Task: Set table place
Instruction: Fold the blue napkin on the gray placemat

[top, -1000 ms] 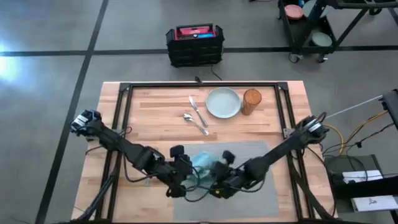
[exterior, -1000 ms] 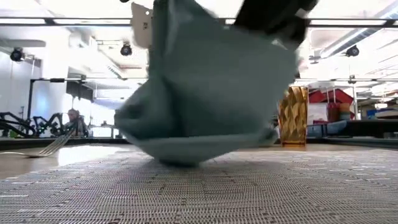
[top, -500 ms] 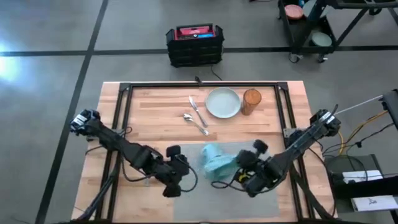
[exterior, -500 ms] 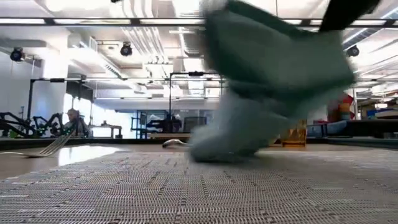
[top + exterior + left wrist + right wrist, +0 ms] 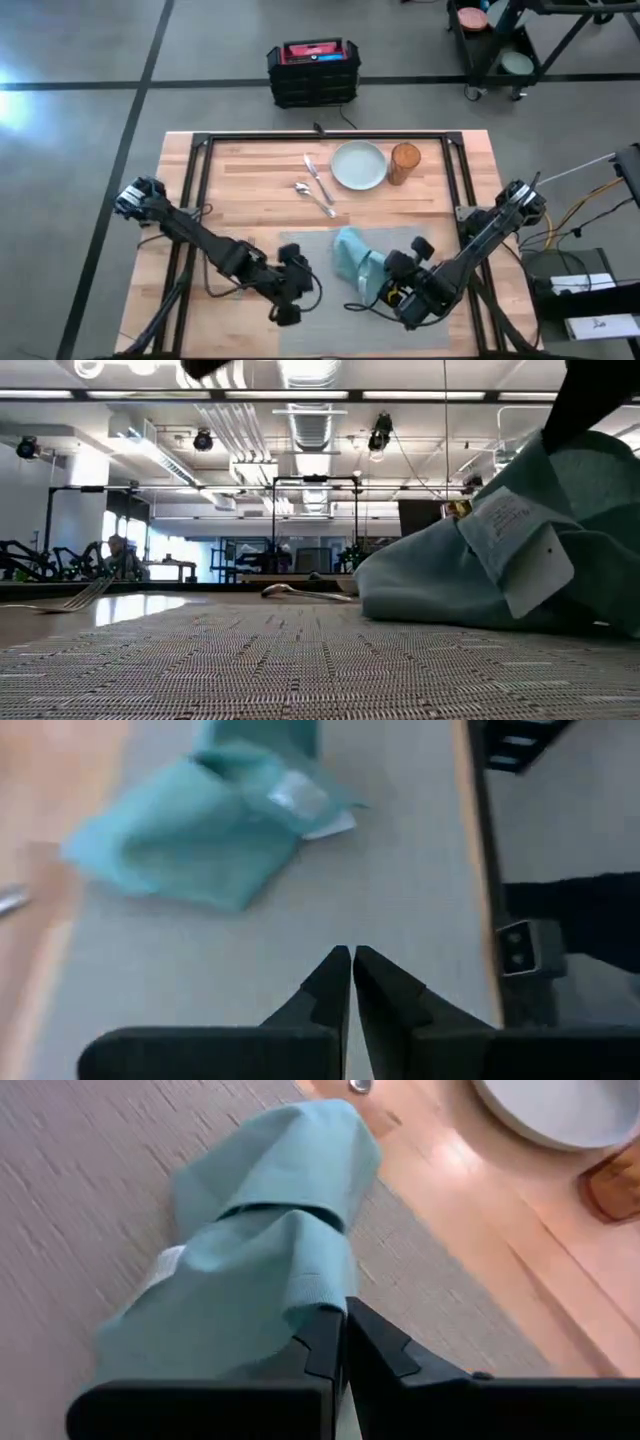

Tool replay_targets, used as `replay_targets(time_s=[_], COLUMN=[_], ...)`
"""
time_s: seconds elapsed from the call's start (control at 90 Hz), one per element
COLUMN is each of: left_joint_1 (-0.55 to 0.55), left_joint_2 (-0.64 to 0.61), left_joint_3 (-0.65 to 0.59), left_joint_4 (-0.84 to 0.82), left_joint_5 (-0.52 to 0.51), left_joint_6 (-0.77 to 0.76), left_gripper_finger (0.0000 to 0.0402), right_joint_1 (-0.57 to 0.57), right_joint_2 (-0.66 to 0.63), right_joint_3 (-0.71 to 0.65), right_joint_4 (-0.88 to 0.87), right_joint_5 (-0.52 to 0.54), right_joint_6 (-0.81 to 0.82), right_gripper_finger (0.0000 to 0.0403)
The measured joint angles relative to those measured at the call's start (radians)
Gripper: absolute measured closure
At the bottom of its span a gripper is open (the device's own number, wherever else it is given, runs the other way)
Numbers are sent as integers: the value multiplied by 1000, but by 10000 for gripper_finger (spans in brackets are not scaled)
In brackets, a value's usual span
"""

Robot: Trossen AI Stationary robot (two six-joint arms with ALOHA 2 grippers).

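The napkin is lying crumpled on the grey placemat, toward its far middle, with a white tag showing on its near side in the low view. The right gripper is sitting at the napkin's near-right edge with its fingers pressed together on a fold of the teal cloth — the wrist view is showing the cloth bunched right over the fingertips. The left gripper is hovering over the placemat's left part, well apart from the napkin, its fingers closed together on nothing.

The placemat is covering the near middle of the table. Beyond it, on bare wood at the far side, the rest of the setting is waiting: the pale plate in the middle, the amber glass just beside it on the right, and the knife to the plate's left. The spoon is lying near the knife, a little nearer and to its left, and the fork is farther off to the left — all three are apart from the placemat. In the low view the fork's tines are showing at the left, and the spoon is lying in the middle distance beside the napkin's edge.

On the floor beyond the table a black crate is standing.
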Motion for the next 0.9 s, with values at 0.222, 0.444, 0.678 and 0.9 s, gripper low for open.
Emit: replay_targets(time_s=[0.222, 0.444, 0.678, 0.9], left_joint_1=[-9, -13, -13, 0], left_joint_2=[159, 395, 567, 644], left_joint_3=[-51, 112, 292, 381], left_joint_4=[375, 411, 397, 338], left_joint_5=[14, -82, -248, -293], left_joint_6=[220, 444, 744, 887], left_gripper_finger=[312, 277, 285, 288], right_joint_1=[2, 2, 2, 2], right_joint_2=[0, 0, 0, 0], right_joint_3=[-5, -10, -11, -11], right_joint_4=[54, 82, 90, 94], right_joint_5=[93, 116, 114, 114], right_joint_6=[-3, -26, -15, -27], right_gripper_finger=[403, 403, 403, 403])
